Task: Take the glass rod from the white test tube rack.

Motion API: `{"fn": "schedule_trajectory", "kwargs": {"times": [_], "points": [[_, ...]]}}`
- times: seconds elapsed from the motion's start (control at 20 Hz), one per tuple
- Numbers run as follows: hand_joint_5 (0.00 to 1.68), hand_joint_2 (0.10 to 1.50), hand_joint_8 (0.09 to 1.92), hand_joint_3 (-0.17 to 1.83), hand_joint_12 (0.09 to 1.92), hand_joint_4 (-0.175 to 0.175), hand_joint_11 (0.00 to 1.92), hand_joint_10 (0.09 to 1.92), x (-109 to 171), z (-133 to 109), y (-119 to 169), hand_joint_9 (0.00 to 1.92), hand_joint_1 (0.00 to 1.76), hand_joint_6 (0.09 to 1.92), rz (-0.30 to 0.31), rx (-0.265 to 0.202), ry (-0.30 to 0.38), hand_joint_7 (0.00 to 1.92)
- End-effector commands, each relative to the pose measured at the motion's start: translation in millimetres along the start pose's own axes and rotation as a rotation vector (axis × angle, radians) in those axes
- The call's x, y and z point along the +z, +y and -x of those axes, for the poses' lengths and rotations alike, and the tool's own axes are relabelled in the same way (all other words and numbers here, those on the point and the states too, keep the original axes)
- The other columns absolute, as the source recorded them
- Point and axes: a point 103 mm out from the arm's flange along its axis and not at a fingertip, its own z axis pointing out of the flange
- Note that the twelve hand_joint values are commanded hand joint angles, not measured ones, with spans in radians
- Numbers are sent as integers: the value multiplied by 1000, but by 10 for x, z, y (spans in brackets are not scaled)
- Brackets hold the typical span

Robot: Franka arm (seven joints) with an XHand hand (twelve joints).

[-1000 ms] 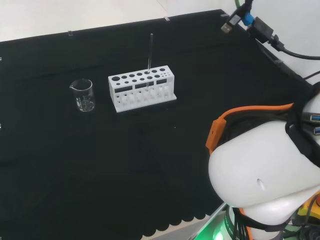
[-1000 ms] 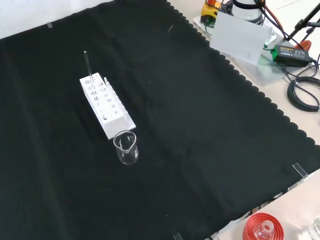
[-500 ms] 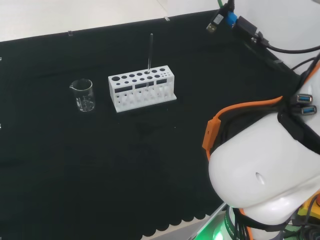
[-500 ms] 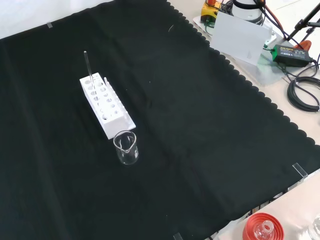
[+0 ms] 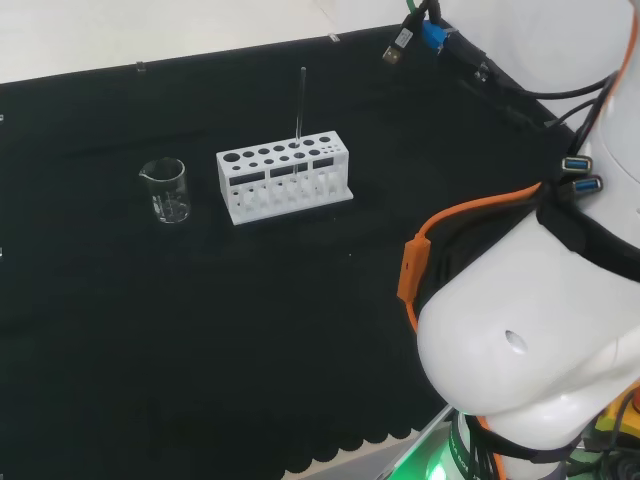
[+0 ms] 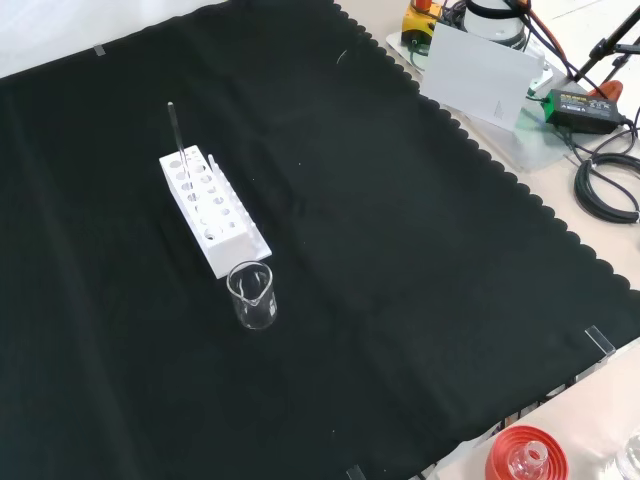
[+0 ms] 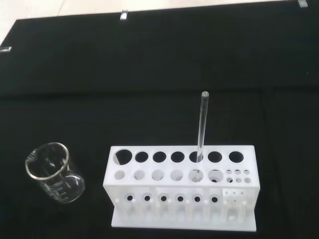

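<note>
The black cloth (image 6: 420, 300) covered the bench and carried everything, its scalloped hem running along the near edge in the head view and down the right edge in the front view; the arm's white links (image 5: 530, 350) bulked large at the head view's right, ringed by an orange cable (image 5: 415, 275), with the cloth's near right corner beneath them.

Next in size came the white test tube rack (image 5: 285, 174) — it stood toward the far edge of the cloth in the head view, well in from both side edges; in the front view (image 6: 211, 208) it lay toward the left edge, one end pointing to the far edge. Its top showed rows of round holes, large ones and a cluster of small ones at one end.

A clear beaker (image 5: 167, 189) stood near the rack's end, apart from it; in the front view (image 6: 252, 295) it sat just nearer than the rack.

The glass rod (image 7: 201, 130) stood upright in one of the rack's large holes — toward the end with the small holes — and rose well above the top; nothing touched it.

The hand's state I could not tell from any view.
</note>
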Motion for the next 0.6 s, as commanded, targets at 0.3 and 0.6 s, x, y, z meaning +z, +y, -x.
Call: {"fn": "schedule_trajectory", "kwargs": {"times": [0.3, 0.6], "points": [[292, 790, 812, 318, 1382, -39, 462, 907, 223, 156, 330, 407, 577, 87, -42, -16, 5, 266], [301, 787, 811, 333, 1365, -40, 488, 893, 399, 250, 470, 451, 574, 87, -61, -6, 7, 295]]}}
